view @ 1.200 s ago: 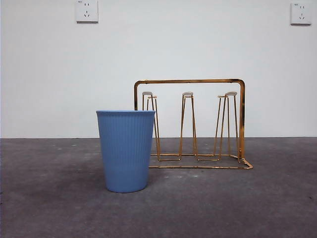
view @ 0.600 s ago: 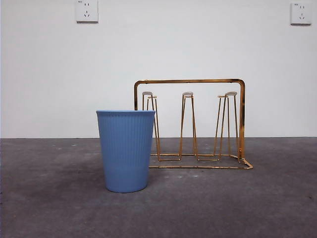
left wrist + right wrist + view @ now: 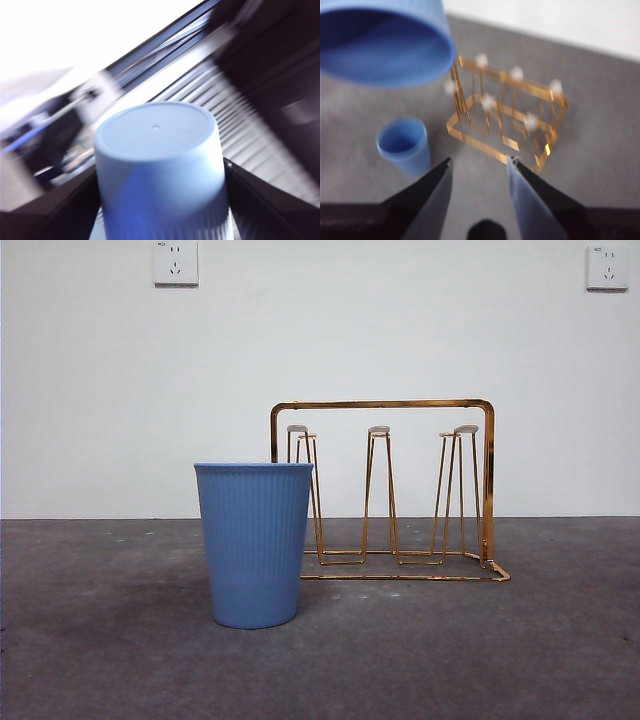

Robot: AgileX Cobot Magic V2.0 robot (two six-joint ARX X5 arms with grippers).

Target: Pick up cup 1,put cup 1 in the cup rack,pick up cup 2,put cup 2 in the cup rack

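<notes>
Much of the left wrist view is smeared with blur, and nothing behind the gripper there can be made out beyond pale and dark streaks. What does read clearly is the left gripper, its two black jaws clamped on the sides of a ribbed blue raised cup, whose flat closed bottom faces the camera. In the right wrist view the same raised cup looms large, cut off by the picture's edge, with its open mouth and bare blue inside showing; the gripper holding it is out of sight there. The right gripper hangs above the table with its jaws apart and nothing between them. Below it, a second blue standing cup sits upright on the table, left of the middle and nearer the front edge, and from above its inside looks empty. The gold wire cup rack stands just behind and to the right of it, toward the back edge; the standing cup hides the rack's lower left end in the front view. The rack's thin pegs have white tips, and no cup hangs on any of them. The table is dark grey and faintly mottled. Behind it rises a plain white wall with two white power sockets, one high on the left and one high on the right.
</notes>
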